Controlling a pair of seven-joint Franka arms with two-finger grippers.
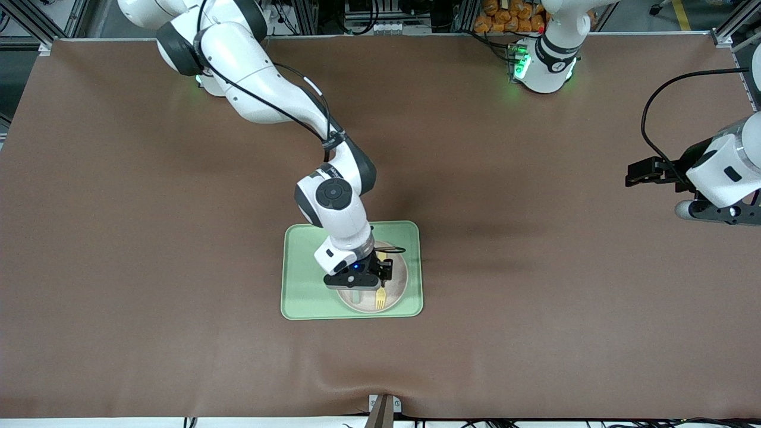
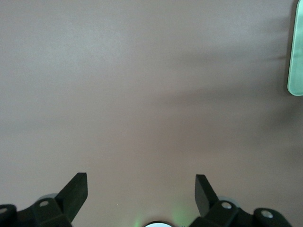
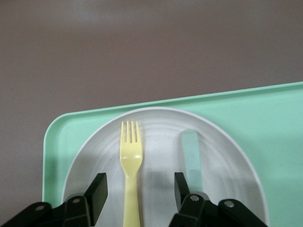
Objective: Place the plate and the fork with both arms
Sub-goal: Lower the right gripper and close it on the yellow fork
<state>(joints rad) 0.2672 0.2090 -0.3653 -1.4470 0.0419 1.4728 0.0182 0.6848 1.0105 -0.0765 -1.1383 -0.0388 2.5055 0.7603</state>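
Observation:
The off-white plate [image 1: 397,279] lies on the pale green tray [image 1: 300,279], at the tray's end toward the left arm. The pale yellow fork [image 1: 381,295] lies flat on the plate. In the right wrist view the fork [image 3: 131,156] rests on the plate [image 3: 161,137], its handle running between my fingers without touching them. My right gripper [image 3: 139,189] is open just above the plate and hides part of it in the front view [image 1: 370,274]. My left gripper [image 2: 141,189] is open and empty over bare table, waiting at the left arm's end [image 1: 641,175].
A pale green knife lies on the plate beside the fork, its handle hidden under my right gripper. A corner of the tray [image 2: 297,56] shows in the left wrist view. Brown mat covers the table around the tray.

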